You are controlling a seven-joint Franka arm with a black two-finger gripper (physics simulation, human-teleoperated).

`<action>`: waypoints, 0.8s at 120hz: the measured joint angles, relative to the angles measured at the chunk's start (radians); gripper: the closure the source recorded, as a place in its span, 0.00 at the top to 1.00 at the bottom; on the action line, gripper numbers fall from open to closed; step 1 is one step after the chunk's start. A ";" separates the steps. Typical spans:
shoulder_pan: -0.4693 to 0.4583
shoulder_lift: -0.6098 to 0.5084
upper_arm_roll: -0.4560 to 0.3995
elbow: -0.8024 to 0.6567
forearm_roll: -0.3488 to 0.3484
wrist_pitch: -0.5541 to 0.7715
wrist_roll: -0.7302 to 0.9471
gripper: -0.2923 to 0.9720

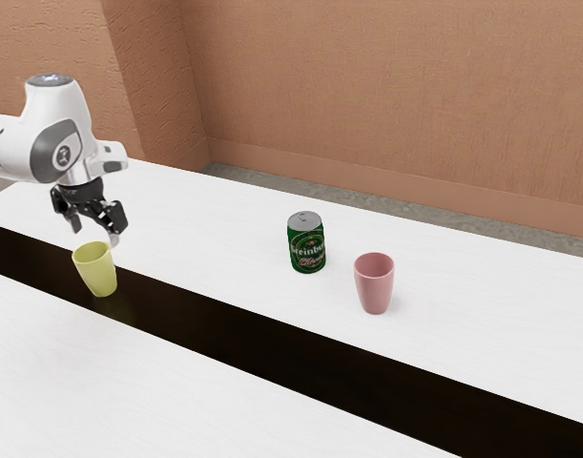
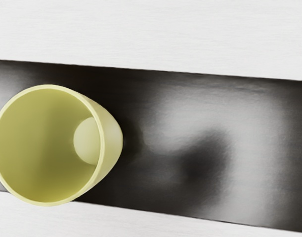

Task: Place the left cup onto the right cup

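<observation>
The white table (image 1: 463, 296) runs across the scene with a dark band (image 1: 272, 348) along its length. The white arm (image 1: 43, 143) comes in at the exterior view's left, and its black gripper (image 1: 93, 225) hangs with fingers spread apart, holding nothing, just above and a little behind the yellow cup (image 1: 95, 268). That cup, the one to move, stands upright on the dark band at the far left; the wrist view looks down into its open mouth (image 2: 52, 145). The pink cup (image 1: 374, 282) stands upright well apart to the right, and a green can (image 1: 306, 242) stands between them, nearer the pink one. The cup tapers towards its base, so a grip taken off-centre could tip it or let it slip. A low carry to the right could also knock the can. The can's label begins "Steinbu".
</observation>
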 joint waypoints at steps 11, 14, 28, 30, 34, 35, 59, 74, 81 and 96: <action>0.017 0.022 0.000 0.002 -0.020 0.019 0.025 0.77; 0.023 0.028 0.000 0.002 -0.024 0.023 0.031 0.77; 0.041 0.060 0.000 0.004 -0.045 0.038 0.060 0.77; 0.041 0.063 0.000 0.004 -0.048 0.039 0.064 0.77; 0.042 0.067 0.000 0.005 -0.055 0.040 0.073 0.77; 0.042 0.068 0.000 0.005 -0.057 0.041 0.075 0.77; 0.057 0.095 0.001 0.027 -0.091 0.043 0.127 0.77; 0.064 0.099 0.011 0.049 -0.103 0.039 0.163 0.77; 0.071 0.108 0.014 0.054 -0.106 0.036 0.179 0.77; 0.083 0.142 0.015 0.058 -0.117 0.036 0.208 0.77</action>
